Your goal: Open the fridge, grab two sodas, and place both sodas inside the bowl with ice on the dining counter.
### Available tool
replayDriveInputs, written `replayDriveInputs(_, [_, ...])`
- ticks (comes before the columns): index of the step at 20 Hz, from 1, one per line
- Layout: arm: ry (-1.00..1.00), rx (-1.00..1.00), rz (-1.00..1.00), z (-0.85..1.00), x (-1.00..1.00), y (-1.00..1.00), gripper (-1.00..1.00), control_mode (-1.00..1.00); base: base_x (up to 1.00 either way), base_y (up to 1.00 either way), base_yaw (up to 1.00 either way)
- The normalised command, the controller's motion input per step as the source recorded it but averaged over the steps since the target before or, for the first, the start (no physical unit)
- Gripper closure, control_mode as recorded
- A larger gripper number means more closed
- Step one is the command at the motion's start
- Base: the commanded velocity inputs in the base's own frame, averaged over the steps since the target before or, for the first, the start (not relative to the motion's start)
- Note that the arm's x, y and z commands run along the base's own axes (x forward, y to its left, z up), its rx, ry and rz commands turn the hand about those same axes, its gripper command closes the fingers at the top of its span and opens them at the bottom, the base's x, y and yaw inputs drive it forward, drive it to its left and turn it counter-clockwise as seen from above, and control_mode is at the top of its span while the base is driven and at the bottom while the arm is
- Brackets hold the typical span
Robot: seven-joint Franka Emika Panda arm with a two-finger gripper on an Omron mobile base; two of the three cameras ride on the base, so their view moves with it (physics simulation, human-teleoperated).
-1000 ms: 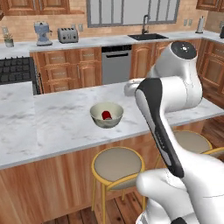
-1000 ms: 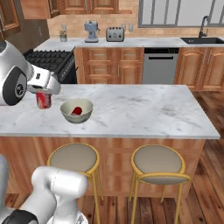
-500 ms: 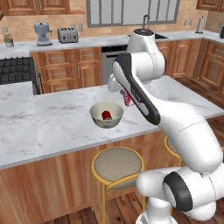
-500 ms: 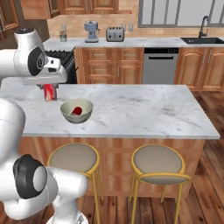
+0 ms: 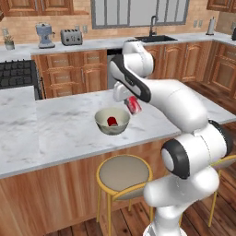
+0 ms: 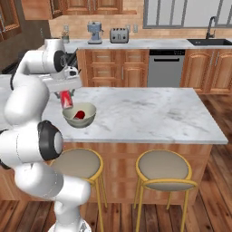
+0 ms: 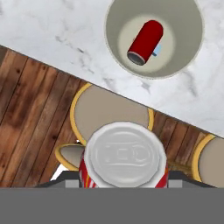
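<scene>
One small red drink can (image 7: 145, 41) lies inside the round grey-green bowl (image 5: 112, 122) on the white marble counter (image 6: 149, 113); my claw (image 5: 131, 105) pinches a second red can (image 5: 134, 105), tilted, beside the bowl's rim.

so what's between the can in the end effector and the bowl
Nothing: the held soda can hangs tilted just above the bowl's rim, with open air between them in the left base view. The other soda can already lies inside the bowl.

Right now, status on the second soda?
Gripper shut on second soda, held above the counter beside the bowl. First soda already lying in the bowl. Nothing between can and bowl.
</scene>
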Motion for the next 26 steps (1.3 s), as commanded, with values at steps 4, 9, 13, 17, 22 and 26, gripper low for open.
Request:
replayDriveInputs(4, [0.14,-0.10,0.05,-0.35,0.49,0.11,1.00,-1.00,0.00,0.00,0.00])
replayDriveInputs(9, [0.12,-0.08,0.08,-0.38,0.51,0.13,1.00,-1.00,0.00,0.00,0.00])
replayDriveInputs(13, [0.09,-0.07,0.07,-0.37,0.42,0.24,1.00,-1.00,0.00,0.00,0.00])
replayDriveInputs(17, [0.03,-0.06,0.04,-0.36,0.34,0.19,1.00,-1.00,0.00,0.00,0.00])
replayDriveInputs(22, [0.00,-0.01,0.04,-0.36,0.39,0.07,1.00,-1.00,0.00,0.00,0.00])
replayDriveInputs(26, [0.00,0.00,0.04,-0.29,0.51,0.00,1.00,-1.00,0.00,0.00,0.00])
